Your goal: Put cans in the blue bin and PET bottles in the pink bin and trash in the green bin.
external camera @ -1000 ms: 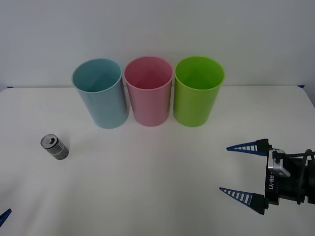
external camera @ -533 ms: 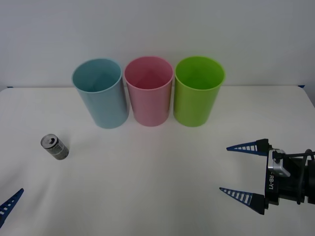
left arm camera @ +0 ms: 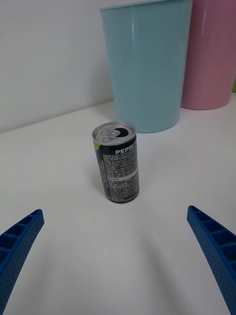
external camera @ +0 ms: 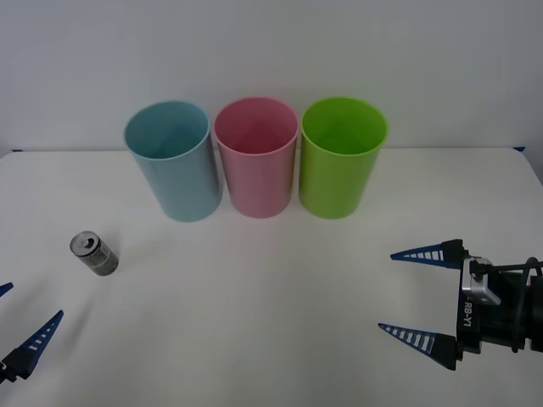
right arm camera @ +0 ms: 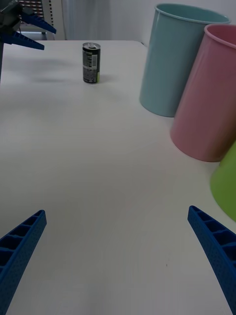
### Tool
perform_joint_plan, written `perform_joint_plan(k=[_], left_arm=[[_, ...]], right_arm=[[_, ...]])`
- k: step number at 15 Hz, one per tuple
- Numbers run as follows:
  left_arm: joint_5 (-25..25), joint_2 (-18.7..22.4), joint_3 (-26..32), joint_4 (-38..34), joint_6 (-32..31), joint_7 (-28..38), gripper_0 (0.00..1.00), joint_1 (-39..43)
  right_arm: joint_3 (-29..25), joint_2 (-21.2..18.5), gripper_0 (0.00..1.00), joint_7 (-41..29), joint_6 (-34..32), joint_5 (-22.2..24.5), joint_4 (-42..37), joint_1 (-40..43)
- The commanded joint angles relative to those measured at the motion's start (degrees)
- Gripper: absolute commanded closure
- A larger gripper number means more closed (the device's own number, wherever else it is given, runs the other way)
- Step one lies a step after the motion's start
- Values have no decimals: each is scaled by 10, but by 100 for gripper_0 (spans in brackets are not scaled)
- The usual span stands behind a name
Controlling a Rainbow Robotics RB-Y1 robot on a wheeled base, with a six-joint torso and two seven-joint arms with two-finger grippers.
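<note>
A small dark grey can (external camera: 93,253) with a silver top stands upright on the left of the white table. Behind it, in a row from left to right, stand the blue bin (external camera: 174,161), the pink bin (external camera: 256,161) and the green bin (external camera: 342,161). My left gripper (external camera: 36,298) is open at the near left corner, a short way in front of the can. In the left wrist view the can (left arm camera: 117,165) stands between and beyond the open fingers (left arm camera: 19,241), untouched. My right gripper (external camera: 386,291) hangs open over the near right of the table, holding nothing.
The white table (external camera: 254,322) ends at a pale wall just behind the bins. In the right wrist view the can (right arm camera: 91,62) stands far off, with the left gripper (right arm camera: 29,32) beside it and the blue bin (right arm camera: 179,59) and pink bin (right arm camera: 211,98) alongside.
My left gripper has come up into the front view from the bottom left corner, moving toward the can. The right arm and the can have not moved.
</note>
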Motion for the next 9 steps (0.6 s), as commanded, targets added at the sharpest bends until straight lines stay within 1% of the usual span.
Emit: perform_joint_plan(k=[1,6,9], left_arm=[[2,-1,-28,0,39,1,0,-16],[2,-1,-77,-1,99,13,0,-52],[-5,-6,-91,0,129,21,0,-76]], right_arm=[[0,0,0,0,0,0,0,0],[0,0,0,0,0,0,0,0],[0,0,0,0,0,0,0,0]])
